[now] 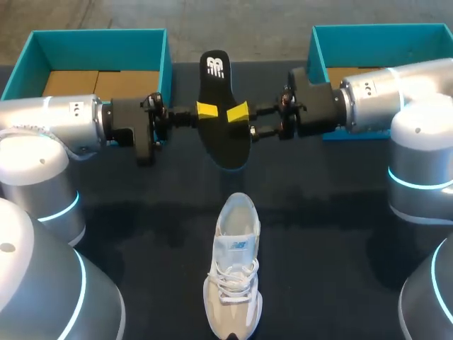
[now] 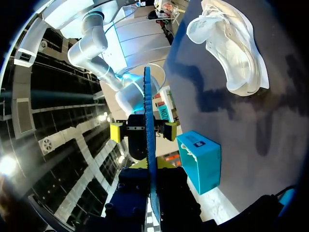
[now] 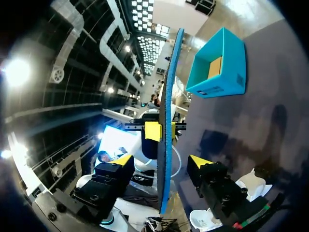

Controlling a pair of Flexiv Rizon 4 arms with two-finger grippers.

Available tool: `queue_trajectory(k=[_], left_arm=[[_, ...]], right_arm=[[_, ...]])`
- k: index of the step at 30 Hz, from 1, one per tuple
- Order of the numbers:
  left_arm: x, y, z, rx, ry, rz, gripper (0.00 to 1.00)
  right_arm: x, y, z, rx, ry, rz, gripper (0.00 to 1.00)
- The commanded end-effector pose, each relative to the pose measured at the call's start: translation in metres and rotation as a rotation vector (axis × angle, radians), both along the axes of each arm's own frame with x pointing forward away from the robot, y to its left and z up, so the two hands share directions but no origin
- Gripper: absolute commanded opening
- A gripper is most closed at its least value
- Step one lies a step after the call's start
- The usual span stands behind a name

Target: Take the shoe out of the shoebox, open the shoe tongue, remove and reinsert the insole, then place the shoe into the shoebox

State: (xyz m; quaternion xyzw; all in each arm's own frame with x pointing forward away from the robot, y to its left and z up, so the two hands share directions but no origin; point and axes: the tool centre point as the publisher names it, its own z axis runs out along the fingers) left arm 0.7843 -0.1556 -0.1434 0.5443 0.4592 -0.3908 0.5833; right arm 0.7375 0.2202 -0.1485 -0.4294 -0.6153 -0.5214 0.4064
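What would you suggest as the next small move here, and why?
Probably close the right gripper on the insole: it stands open on either side of it, while the left gripper alone pinches the insole in the air, and the shoe lies on the table waiting.
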Motion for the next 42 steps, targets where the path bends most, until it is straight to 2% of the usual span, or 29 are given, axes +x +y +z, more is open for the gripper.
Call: queue_trajectory(k=[1, 7, 16, 42], left_arm=[[-0.003, -0.0013, 0.0003, -0.001, -0.005, 0.011, 0.0], [-0.0037, -0.0046, 0.0008, -0.001, -0.011, 0.009, 0.0], [-0.0031, -0.0087, -0.0002, 0.005, -0.008, 0.001, 0.0], [-0.0068, -0.0108, -0.0008, 0.02, -0.004, -0.02, 0.0]], right_arm=[[-0.0078, -0.0004, -0.0052, 0.015, 0.006, -0.039, 0.5], [-0.008, 0.0, -0.0077, 0.013, 0.022, -0.05, 0.41], [-0.008, -0.0005, -0.0082, 0.005, 0.023, -0.039, 0.35], [-0.0037, -0.0025, -0.0075, -0.028, 0.032, 0.031, 0.28]])
